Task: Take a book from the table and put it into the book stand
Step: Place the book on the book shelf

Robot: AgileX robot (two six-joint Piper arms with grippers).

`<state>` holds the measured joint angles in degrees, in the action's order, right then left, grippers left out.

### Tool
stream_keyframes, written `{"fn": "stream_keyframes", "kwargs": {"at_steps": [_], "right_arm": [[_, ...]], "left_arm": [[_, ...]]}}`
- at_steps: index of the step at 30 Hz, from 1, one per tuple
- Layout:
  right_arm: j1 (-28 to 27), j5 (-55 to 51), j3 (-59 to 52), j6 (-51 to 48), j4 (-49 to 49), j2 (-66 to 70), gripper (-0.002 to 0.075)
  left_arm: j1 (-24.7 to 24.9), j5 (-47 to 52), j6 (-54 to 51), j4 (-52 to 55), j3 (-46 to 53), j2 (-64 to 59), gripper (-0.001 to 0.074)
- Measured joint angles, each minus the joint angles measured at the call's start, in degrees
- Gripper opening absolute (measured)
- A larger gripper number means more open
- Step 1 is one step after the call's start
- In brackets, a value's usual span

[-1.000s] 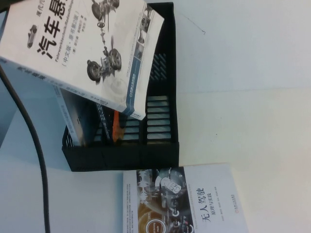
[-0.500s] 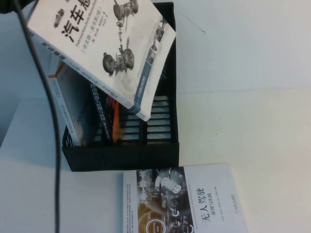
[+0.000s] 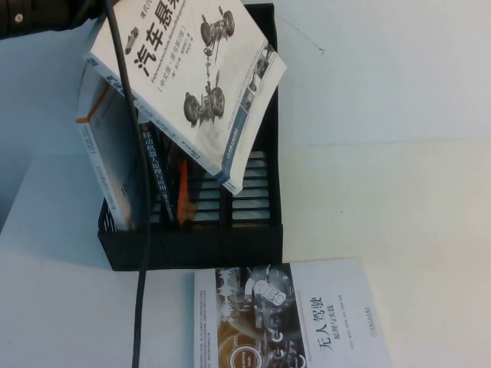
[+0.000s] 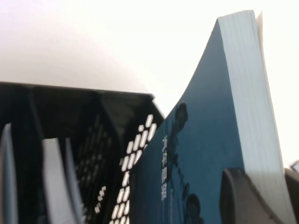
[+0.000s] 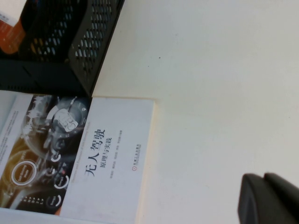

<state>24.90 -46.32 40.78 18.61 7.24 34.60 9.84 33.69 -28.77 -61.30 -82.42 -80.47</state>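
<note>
The book (image 3: pixel 196 77), white with a black Chinese title and grey suspension drawings, hangs tilted over the far end of the black book stand (image 3: pixel 253 230), its lower corner over the right slot. My left gripper (image 4: pixel 266 186) holds the book's page edge; the blue back cover (image 4: pixel 196 154) faces the wrist camera, with the stand (image 4: pixel 70 121) below it. In the high view only the left arm (image 3: pixel 46 15) shows, at the top left. My right gripper (image 5: pixel 268 200) is shut and empty above the bare table (image 5: pixel 210 93), right of the stand.
The stand's left slots hold a white-and-blue book (image 3: pixel 107 161) and a dark book with white lettering and an orange patch (image 3: pixel 165 176). A white book with a car-interior picture (image 3: pixel 307 314) lies flat on the table (image 3: pixel 383 153) before the stand. A black cable (image 3: pixel 142 253) hangs across the stand's left side.
The held book has moved right and turned more upright over the stand. The left arm and its cable have come in from the left with it. The right gripper's earlier state is not shown.
</note>
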Motion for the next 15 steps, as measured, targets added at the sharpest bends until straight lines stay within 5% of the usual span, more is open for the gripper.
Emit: {"fn": "stream_keyframes", "kwargs": {"at_steps": [15], "right_arm": [[0.0,0.0,0.0,0.0,-0.1,0.0,0.0]], "left_arm": [[0.06,-1.8,5.85,7.98,0.0,-0.71,0.0113]]}}
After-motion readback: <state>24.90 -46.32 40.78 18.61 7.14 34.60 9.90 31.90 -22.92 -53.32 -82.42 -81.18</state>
